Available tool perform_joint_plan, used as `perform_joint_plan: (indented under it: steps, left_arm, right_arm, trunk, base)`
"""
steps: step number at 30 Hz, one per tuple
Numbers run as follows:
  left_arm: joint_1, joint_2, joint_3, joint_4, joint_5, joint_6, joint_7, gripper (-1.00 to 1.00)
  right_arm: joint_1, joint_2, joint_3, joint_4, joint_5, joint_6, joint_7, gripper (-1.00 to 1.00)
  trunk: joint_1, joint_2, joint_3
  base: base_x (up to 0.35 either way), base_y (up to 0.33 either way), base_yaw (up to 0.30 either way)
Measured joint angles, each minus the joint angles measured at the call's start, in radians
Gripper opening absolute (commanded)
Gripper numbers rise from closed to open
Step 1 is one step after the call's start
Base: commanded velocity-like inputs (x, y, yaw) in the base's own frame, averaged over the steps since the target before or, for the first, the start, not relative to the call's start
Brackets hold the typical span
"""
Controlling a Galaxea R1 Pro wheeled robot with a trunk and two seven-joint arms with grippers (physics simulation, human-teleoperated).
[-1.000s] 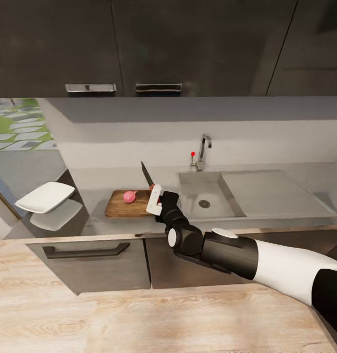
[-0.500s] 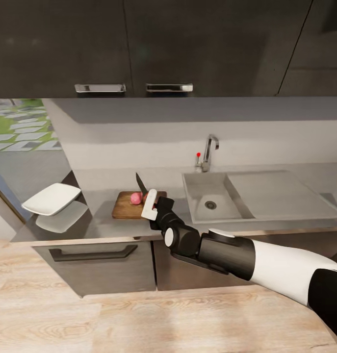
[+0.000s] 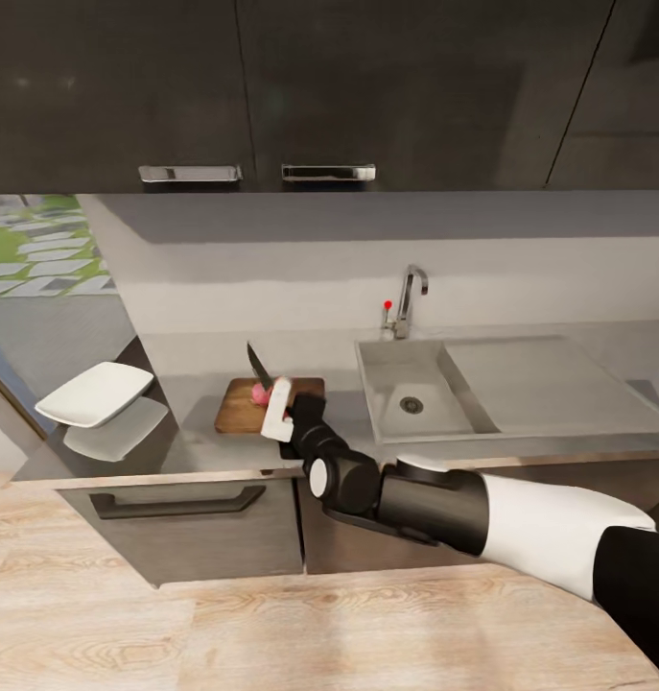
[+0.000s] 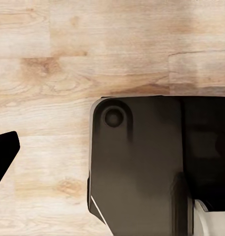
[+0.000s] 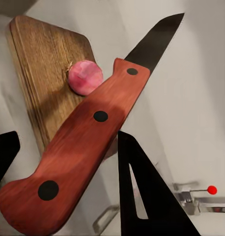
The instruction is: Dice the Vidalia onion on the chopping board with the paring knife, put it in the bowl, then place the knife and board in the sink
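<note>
The Vidalia onion (image 3: 261,393) lies whole on the chopping board (image 3: 238,408), near the board's far edge; the board rests flat on the grey bench (image 3: 204,437), just to the left of the sink (image 3: 406,379). Your right gripper (image 3: 283,411) is clamped on the reddish handle of the paring knife (image 3: 259,368); the dark blade points up and away from you, above the onion, and is not touching it. In the right wrist view the knife (image 5: 93,137) crosses the frame diagonally; the onion (image 5: 85,77) sits on the board (image 5: 41,69) beyond the handle; the tap's red knob (image 5: 211,190) shows at the edge. The sink basin holds nothing but its round drain (image 3: 411,405); the chrome tap (image 3: 409,297) stands behind it. The white bowl (image 3: 95,393) stands at the left end of the bench, well apart from the board. The left wrist view faces light wooden flooring (image 4: 68,59) and a dark robot part (image 4: 142,167); you cannot tell the left gripper's state.
</note>
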Motion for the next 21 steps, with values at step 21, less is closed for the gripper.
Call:
perform_joint_plan:
  steps: [21]
  left_arm:
    - [0.000, 0.001, 0.000, 0.003, 0.000, 0.001, 0.000, 1.00]
  right_arm:
    - [0.000, 0.003, 0.055, 0.000, 0.004, 0.000, -0.005, -1.00]
  trunk:
    - [0.000, 0.000, 0.000]
  base:
    - [0.139, 0.013, 0.000]
